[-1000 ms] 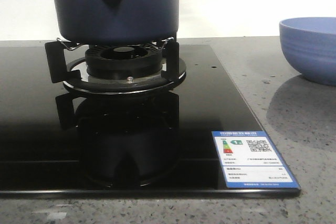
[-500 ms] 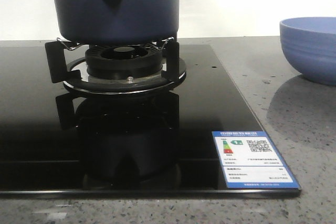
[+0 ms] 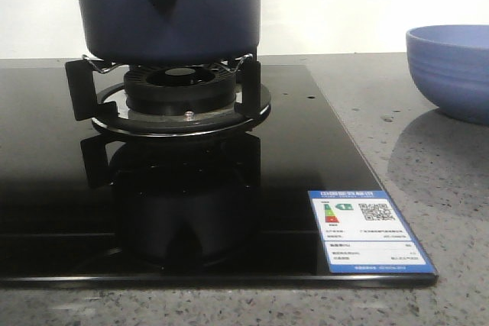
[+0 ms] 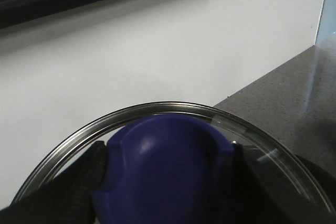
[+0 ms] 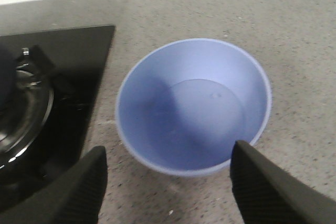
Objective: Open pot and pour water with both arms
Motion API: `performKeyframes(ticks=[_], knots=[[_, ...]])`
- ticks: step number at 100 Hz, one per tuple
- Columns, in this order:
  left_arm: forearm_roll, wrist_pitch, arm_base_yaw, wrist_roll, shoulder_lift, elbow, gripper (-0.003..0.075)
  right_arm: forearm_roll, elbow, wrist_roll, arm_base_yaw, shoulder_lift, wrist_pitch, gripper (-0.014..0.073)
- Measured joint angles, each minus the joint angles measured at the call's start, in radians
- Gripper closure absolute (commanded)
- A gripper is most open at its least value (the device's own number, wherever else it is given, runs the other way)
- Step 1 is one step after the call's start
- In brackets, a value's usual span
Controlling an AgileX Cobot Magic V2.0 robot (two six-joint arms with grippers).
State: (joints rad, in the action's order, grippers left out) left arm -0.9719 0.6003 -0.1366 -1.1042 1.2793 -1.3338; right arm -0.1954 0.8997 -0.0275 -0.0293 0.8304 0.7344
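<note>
While the pot [image 3: 172,9] sits on the burner stand [image 3: 179,93] at worktop's left, left claw [image 4: 168,182] grips glass lid's knob [image 4: 165,171]; right claw [image 5: 168,182] hangs spread over blue bowl [image 5: 193,106].

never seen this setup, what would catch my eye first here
The dark navy pot sits on the burner stand of the black glass hob. To its right, a light-blue bowl stands on the grey counter. The left gripper clamps a blue knob on a glass lid.

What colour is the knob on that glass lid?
Deep blue-purple. The knob of the glass lid shows best in the left wrist view.
</note>
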Motion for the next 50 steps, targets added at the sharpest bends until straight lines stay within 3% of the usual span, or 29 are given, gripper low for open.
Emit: performKeyframes(ticks=[26,50], knots=[[0.002,0.020,0.004,0.000,-0.010,-0.001,0.0405,0.027,0.218,0.004,-0.101,0.303,0.141,0.0143],[0.026,0.008,0.004,0.000,-0.010,-0.001,0.0405,0.049,0.269,0.006,-0.131,0.483,0.176,0.0143]])
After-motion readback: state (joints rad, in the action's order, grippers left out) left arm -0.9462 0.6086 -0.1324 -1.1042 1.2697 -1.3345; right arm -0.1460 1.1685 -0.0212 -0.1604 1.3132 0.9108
